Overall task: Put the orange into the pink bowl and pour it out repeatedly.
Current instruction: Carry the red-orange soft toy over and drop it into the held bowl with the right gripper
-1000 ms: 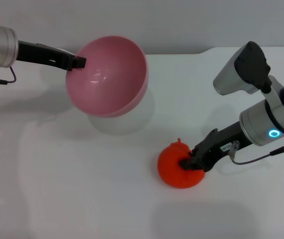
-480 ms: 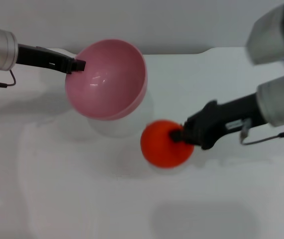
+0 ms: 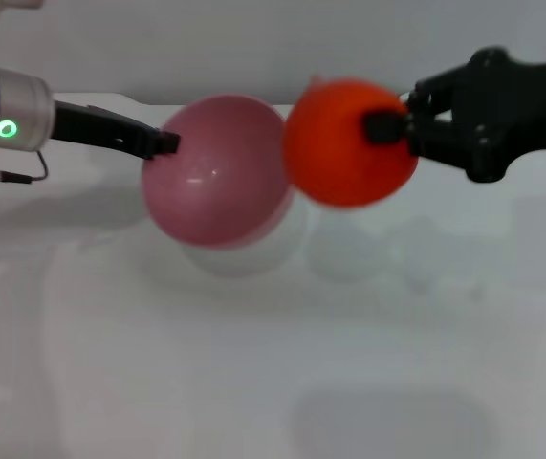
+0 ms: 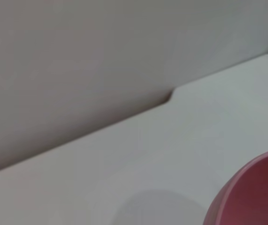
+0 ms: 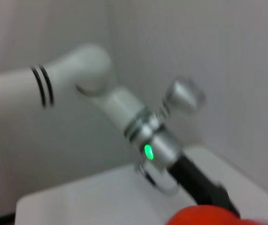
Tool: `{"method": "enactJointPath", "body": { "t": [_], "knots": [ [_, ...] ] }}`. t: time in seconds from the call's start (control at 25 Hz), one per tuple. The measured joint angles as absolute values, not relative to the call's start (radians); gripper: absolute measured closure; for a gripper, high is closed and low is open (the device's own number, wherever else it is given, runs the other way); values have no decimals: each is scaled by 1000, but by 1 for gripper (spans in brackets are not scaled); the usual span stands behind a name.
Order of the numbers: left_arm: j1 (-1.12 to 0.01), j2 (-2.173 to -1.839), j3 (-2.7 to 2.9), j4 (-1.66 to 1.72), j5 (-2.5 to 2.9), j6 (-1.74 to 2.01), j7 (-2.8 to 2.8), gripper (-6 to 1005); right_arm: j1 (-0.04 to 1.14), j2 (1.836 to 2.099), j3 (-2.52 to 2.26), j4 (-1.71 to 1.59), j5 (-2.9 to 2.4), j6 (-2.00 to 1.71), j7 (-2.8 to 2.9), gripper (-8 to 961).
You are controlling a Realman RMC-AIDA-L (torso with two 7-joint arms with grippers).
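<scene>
- White bench fills the head view, with a pale grey wall behind its far edge.
- Left gripper reaches in from the left edge and is pinched on the rim of the pink bowl, holding it in the air near the far edge, tilted, with its shadow on the bench below.
- In the left wrist view only a curved slice of the pink bowl shows over the white top.
- Right gripper comes in from the right edge, lifted well clear of the surface — its dark fingers are clamped on the orange.
- That fruit hangs in the air just beside the bowl's right rim, overlapping it in the head view; whether the two touch cannot be told.
- Right wrist view catches the top of the orange and, beyond it, the left arm with its green light.
</scene>
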State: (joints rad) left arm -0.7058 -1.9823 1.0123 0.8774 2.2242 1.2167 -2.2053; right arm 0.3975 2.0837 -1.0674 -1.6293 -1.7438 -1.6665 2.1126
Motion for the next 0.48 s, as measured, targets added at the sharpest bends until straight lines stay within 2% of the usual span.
{"method": "enactJointPath", "body": {
  "t": [0.12,0.2,0.4,0.44,0.48],
  "knots": [
    [-706,-1991,1020,879,2224,1220,-2205,957,390,2084,-1059,-1623,-1692,-1652,2059,893],
    [-713,-2022,1059,884,2222,1225,-2205,957,389,2085,-1067,-1608,-1687,-1635,2034,894],
    [-720,-2031,1064,885,2221,1228,-2204,956,386,2083,-1116,-1527,-1686,-1562,1949,896],
    [-738,-2045,1067,886,2219,1244,-2204,956,386,2082,-1126,-1508,-1686,-1548,1933,895],
    [-738,-2045,1067,886,2219,1244,-2204,956,385,2081,-1134,-1491,-1686,-1536,1918,895]
  ]
}}
